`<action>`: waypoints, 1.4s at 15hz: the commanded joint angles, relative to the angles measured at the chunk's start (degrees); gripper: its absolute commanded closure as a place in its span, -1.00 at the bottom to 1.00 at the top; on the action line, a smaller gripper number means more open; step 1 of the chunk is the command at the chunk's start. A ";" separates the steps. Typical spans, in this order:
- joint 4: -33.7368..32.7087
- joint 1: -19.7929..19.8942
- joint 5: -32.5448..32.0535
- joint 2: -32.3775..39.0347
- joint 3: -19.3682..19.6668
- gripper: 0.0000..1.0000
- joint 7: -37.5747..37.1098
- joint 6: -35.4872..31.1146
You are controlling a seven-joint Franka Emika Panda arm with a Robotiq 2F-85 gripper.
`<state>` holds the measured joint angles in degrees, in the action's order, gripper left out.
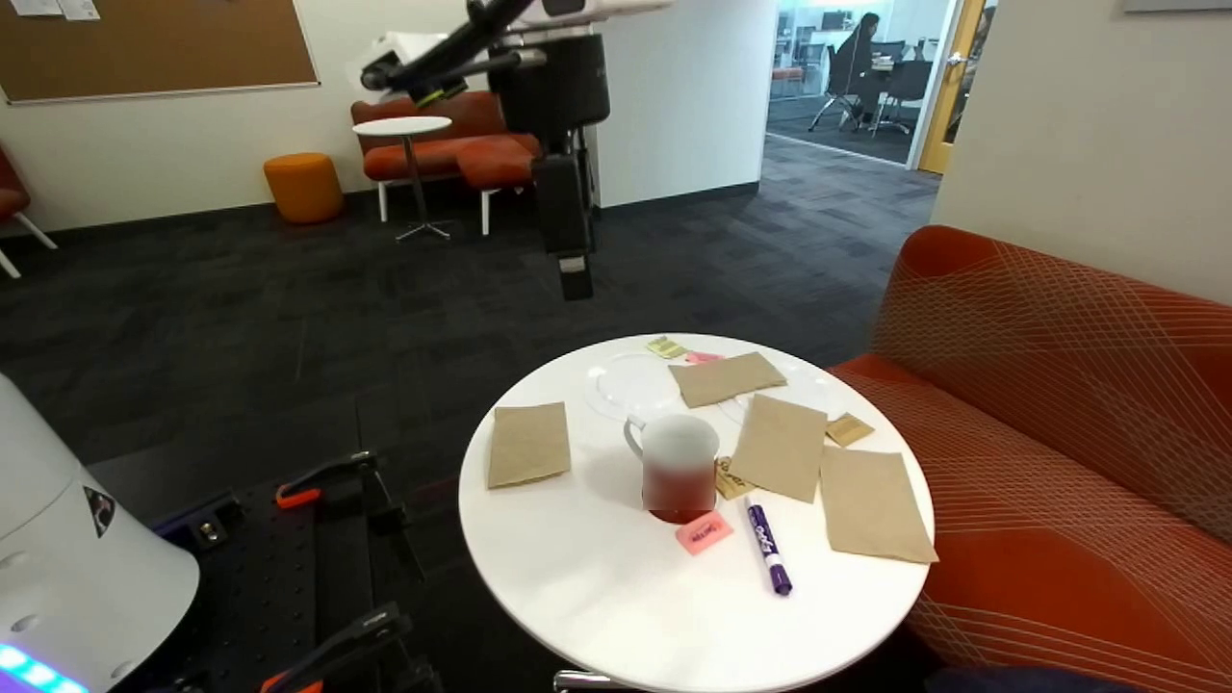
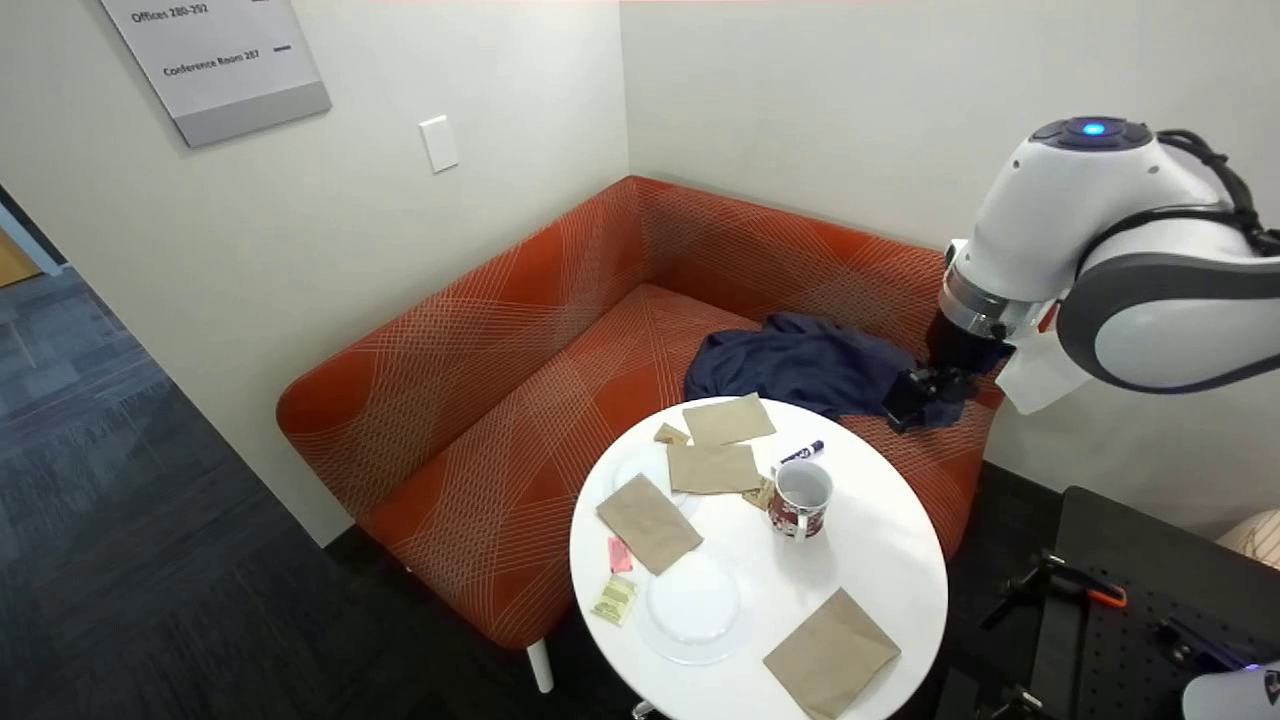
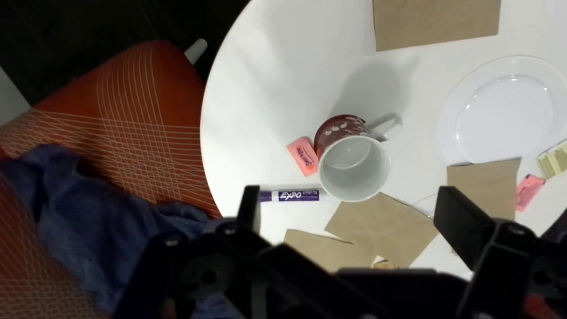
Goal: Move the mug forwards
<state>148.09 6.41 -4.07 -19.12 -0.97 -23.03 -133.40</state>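
The mug (image 1: 680, 472) stands upright on the white round table (image 1: 597, 587), dark red outside and whitish inside. In an exterior view (image 2: 800, 505) its handle faces the camera. In the wrist view the mug (image 3: 354, 170) shows its open top, with the handle at its upper right. My gripper (image 3: 349, 199) is open and empty, with its two fingers wide apart. It hangs above the table, apart from the mug. It also shows in both exterior views, high up (image 1: 576, 279) and in front of the sofa (image 2: 905, 405).
A purple marker (image 3: 299, 195) and a pink packet (image 3: 303, 156) lie close to the mug. Several brown napkins (image 1: 529, 445), small packets and clear plates (image 2: 695, 600) lie around it. A red sofa (image 2: 560, 400) with a dark blue cloth (image 2: 790, 365) borders the table.
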 commanded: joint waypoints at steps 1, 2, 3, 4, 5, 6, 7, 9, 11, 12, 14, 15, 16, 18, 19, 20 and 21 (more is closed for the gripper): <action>2.53 1.42 -1.52 2.73 -0.66 -1.00 -4.10 -4.26; 2.97 1.36 -0.86 3.73 -0.13 -1.00 -3.94 -5.50; 3.27 1.59 -0.59 4.74 0.37 -1.00 -3.47 -6.62; 3.45 1.76 -0.13 5.86 0.96 -1.00 -2.69 -7.79; 3.50 1.85 0.23 7.13 1.51 -1.00 -2.26 -8.80; 3.42 1.77 0.75 8.40 2.03 -1.00 -1.69 -9.83; 3.21 1.82 0.83 9.71 2.44 -1.00 -1.44 -10.96; 2.79 1.53 1.19 12.58 3.11 -1.00 -1.38 -14.28; 2.40 1.36 1.10 15.55 3.43 -1.00 -1.89 -18.27; 2.10 1.29 0.97 16.91 3.58 -1.00 -2.15 -19.89; 1.05 0.80 1.20 20.39 3.76 -1.00 -2.81 -23.29; 0.52 0.52 1.49 21.92 3.92 -1.00 -2.80 -24.69; -0.09 0.29 1.80 23.51 4.12 -1.00 -2.97 -25.97; -1.80 -0.50 1.35 26.71 4.60 -1.00 -4.43 -27.80; -2.76 -1.02 1.02 28.28 5.09 -1.00 -5.27 -28.60; -4.06 -1.83 0.64 30.02 5.72 -1.00 -6.54 -28.97; -5.27 -2.57 0.76 31.55 6.31 -1.00 -7.19 -29.21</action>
<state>146.89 6.57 -3.26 7.29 3.16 -27.21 -160.82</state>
